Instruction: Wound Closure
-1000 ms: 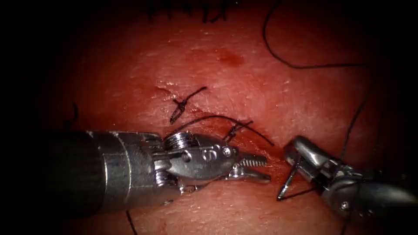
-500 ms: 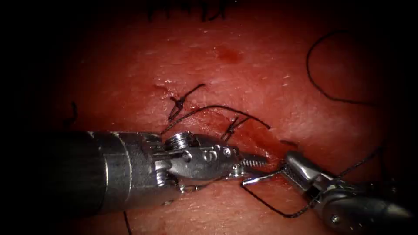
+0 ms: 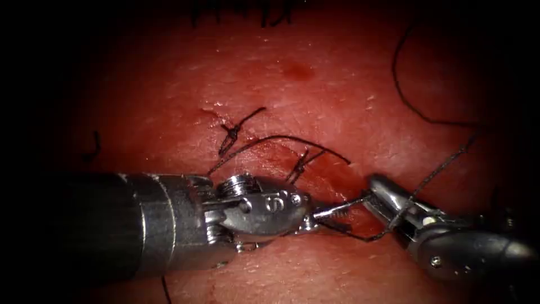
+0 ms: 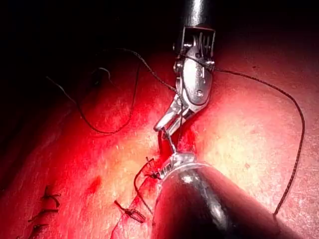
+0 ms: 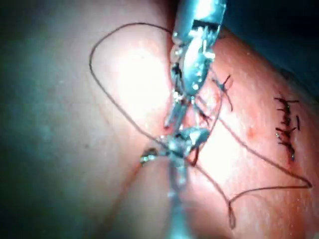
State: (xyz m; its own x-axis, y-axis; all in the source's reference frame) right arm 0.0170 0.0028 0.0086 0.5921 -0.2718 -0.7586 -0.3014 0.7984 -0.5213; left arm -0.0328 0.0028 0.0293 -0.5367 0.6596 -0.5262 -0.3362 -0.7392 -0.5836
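Between the two tips, over the lower end of the cut [image 3: 315,174], the right tool [image 3: 376,190] grips the needle [image 3: 340,207] near one end. Its other end lies in the left tool [image 3: 323,214], whose grip is unclear. Needle is out of the tissue [image 3: 337,101]; thread [image 3: 433,171] trails right. A square, firm hold would serve.

Dim, dark vignetted edges, metal glare
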